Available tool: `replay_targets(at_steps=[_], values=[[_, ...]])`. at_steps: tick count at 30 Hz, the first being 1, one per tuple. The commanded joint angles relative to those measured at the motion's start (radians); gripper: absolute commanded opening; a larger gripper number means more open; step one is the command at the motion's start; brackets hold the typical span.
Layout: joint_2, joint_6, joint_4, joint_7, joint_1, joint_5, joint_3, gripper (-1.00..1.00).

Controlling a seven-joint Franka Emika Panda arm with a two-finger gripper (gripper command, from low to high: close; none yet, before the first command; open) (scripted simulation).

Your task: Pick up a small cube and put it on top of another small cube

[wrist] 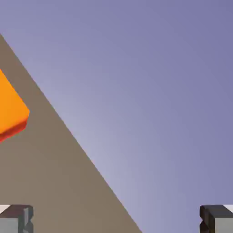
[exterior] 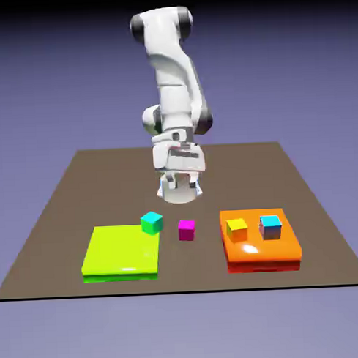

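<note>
Probably best to bring the pincer [exterior: 180, 190], released and empty with jaws wide, straight down over the magenta-pink cube [exterior: 186, 229] on the bare desk [exterior: 72, 190], just right of the teal-green cube [exterior: 151, 223].

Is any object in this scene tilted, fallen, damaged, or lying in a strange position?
Nothing stands out. The teal-green cube rests at the lime-green slab's corner; the magenta-pink cube sits upright on the brown table. The open gripper is empty.
</note>
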Motion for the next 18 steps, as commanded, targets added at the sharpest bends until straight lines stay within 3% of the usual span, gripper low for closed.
replay_targets(at_steps=[1, 18], values=[[0.007, -0.002, -0.005, -0.044, 0.014, -0.017, -0.018, 0.0], [0.132, -0.032, -0.088, -0.783, 0.247, -0.314, -0.321, 0.0]])
